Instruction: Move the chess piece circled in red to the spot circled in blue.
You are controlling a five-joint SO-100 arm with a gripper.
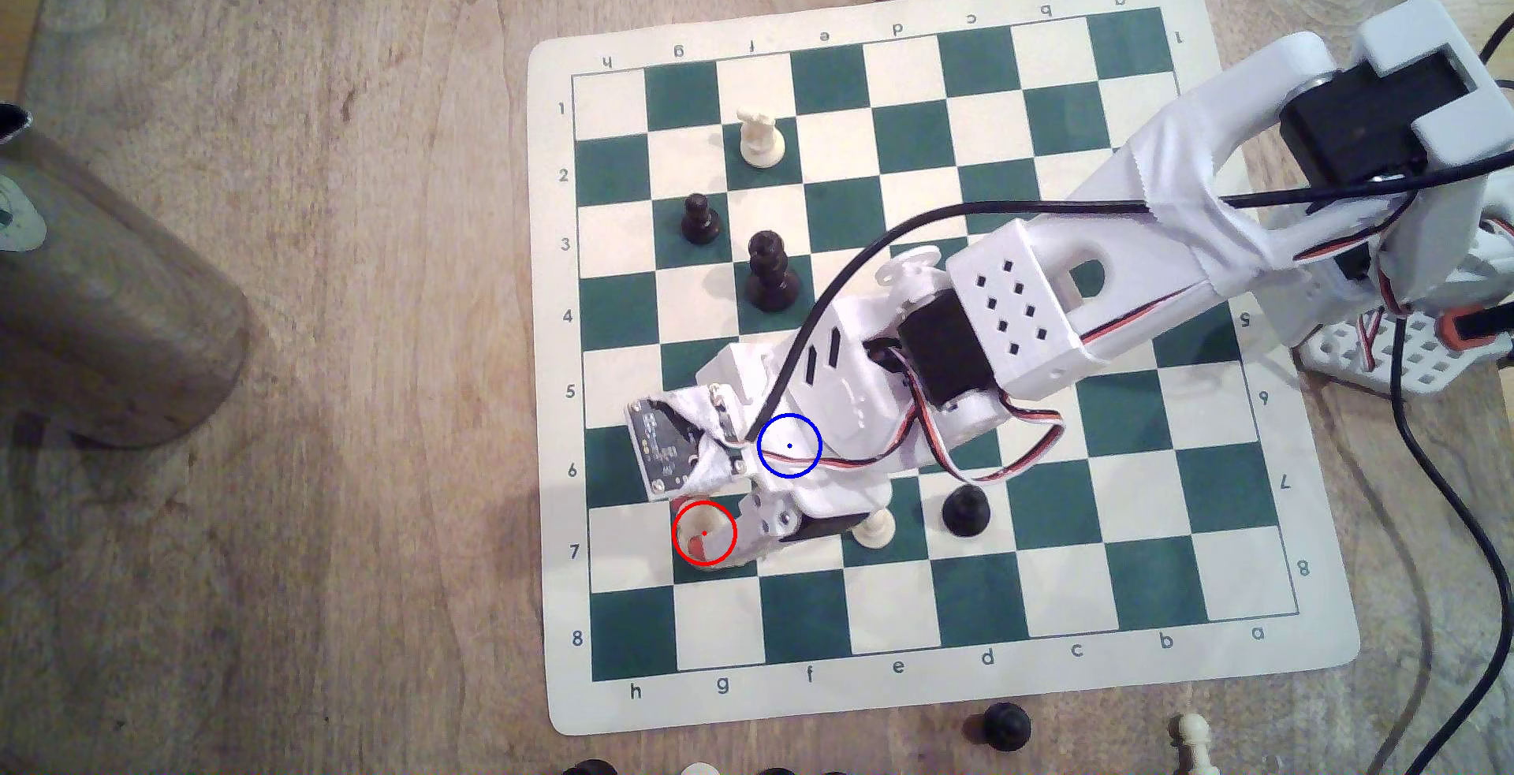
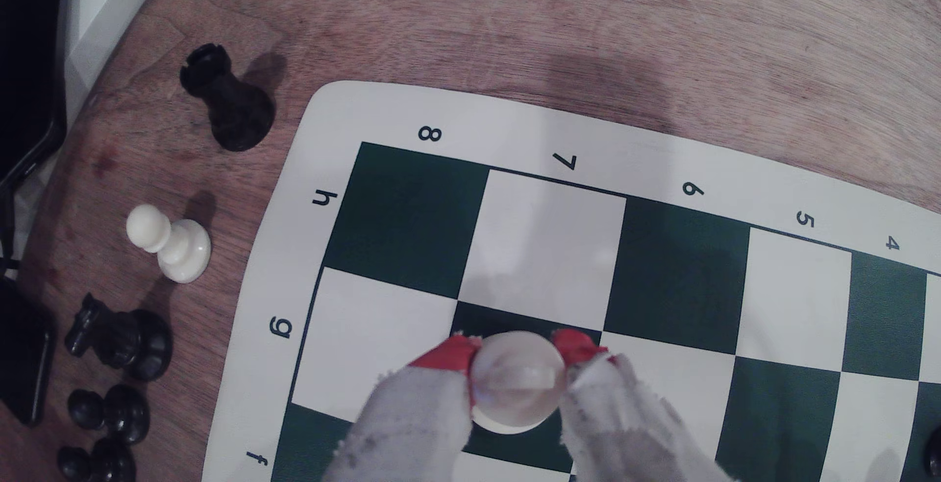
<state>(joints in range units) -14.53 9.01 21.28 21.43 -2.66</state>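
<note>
Wood table [image 1: 328,333] carries a green-and-cream board [image 1: 901,644], pieces scattered on it and off its edges. Arm [image 1: 1147,251] comes in from the exterior view's right, stretched low and diagonally over the board, wrist pitched down at rank 7. Gripper [image 2: 517,360] has its red-tipped fingers [image 2: 448,354] on either side of the cream piece [image 2: 517,382]; they're pinched against its rounded top. Piece sits on dark square g7, inside the red circle [image 1: 704,533] in the exterior view. Blue circle [image 1: 789,446] is drawn one square diagonally off, over f6, and the gripper body covers that square from above. Wrist view gives the finger contact on the piece; the exterior view shows just a sliver of cream and red under the wrist. Wrist view also picks up a black rook [image 2: 226,97] and a white pawn [image 2: 170,245] on bare wood off the h8 corner.
</note>
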